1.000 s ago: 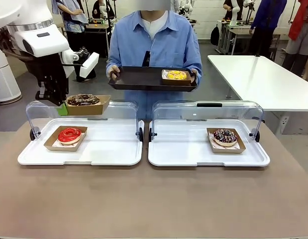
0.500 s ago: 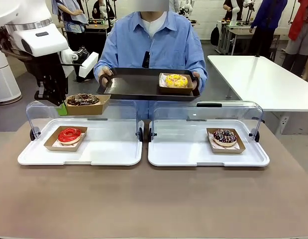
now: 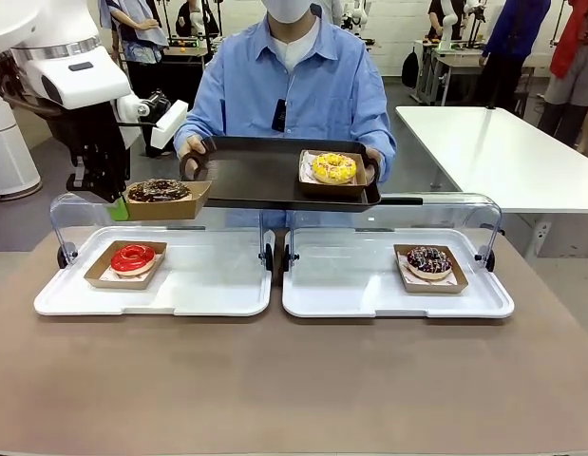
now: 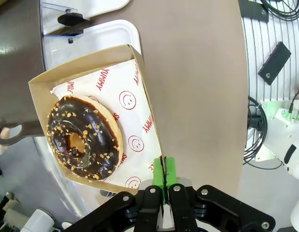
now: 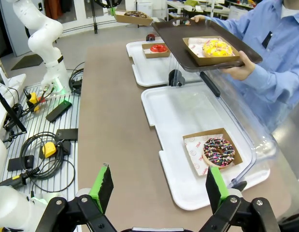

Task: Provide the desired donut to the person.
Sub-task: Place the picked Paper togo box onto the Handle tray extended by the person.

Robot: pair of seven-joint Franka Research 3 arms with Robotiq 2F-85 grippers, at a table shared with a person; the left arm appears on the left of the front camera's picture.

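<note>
The big brown table (image 3: 294, 380) sits under everything. The person (image 3: 294, 85) in the light blue shirt stands at its far side, across from the left gripper (image 3: 111, 201). The person holds a dark serving tray (image 3: 256, 176) with both hands, and its near left corner is just beside the box that the left gripper holds up.

Two white display trays with clear lids sit on the table. The left display tray (image 3: 199, 290) is right below the left gripper. The right display tray (image 3: 369, 294) is well off to that gripper's right side, and in the right wrist view it lies ahead of the right gripper (image 5: 159, 186).

The left gripper is closed tight on the edge of a brown cardboard box (image 4: 139, 67), pinching the rim between its green pads (image 4: 158, 176). The chocolate donut with nut bits (image 4: 84, 140) lies in that box on printed paper, up in the air above the left display tray.

The right gripper has its fingers spread wide apart and holds nothing.

A yellow donut (image 3: 333, 168) sits in a box on the dark serving tray, far from the left gripper. A red donut (image 3: 132, 256) sits in a box just below the left gripper. A sprinkled chocolate donut (image 5: 218, 152) sits in a box on the right display tray, ahead of the right gripper.
</note>
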